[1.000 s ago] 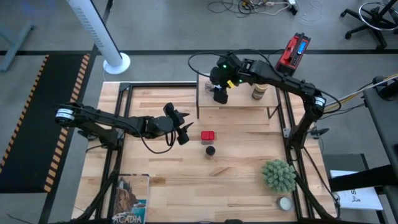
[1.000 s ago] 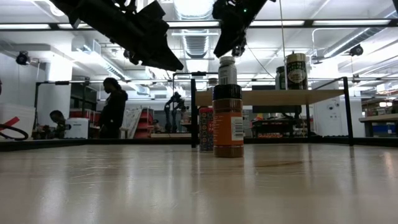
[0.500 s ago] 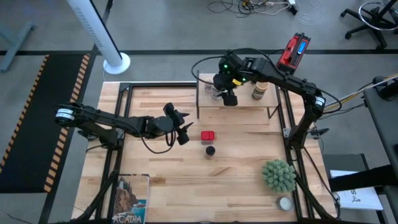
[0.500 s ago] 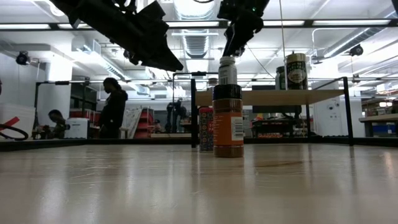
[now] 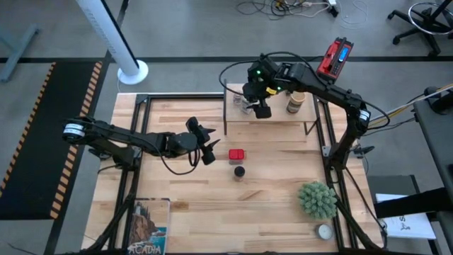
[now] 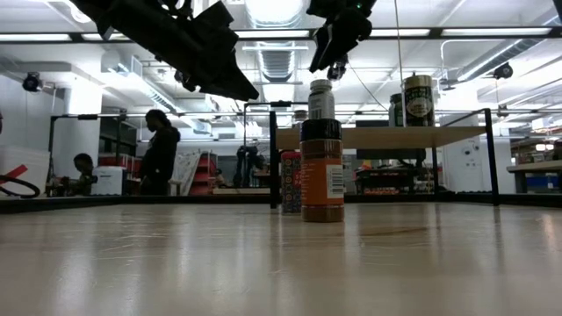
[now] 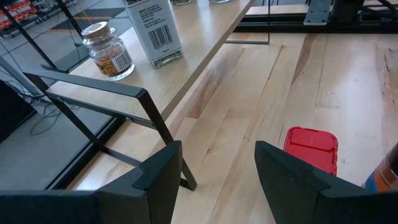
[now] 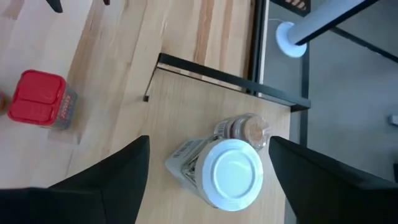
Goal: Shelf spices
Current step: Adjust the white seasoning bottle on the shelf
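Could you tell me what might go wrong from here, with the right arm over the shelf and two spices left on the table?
The open right claw hangs directly above the white-lidded jar, which stands close against a small clear jar on the light wooden shelf; lowering or swinging sideways could topple both.

The open left claw faces the red square tin, with a black-lidded jar close beside it, so a wide approach might knock that jar.

You've got two spices on the table [image 5: 184, 191], red tin [image 5: 236, 154] and black-lid jar [image 5: 240, 171], plus four on the shelf [image 5: 276, 117].
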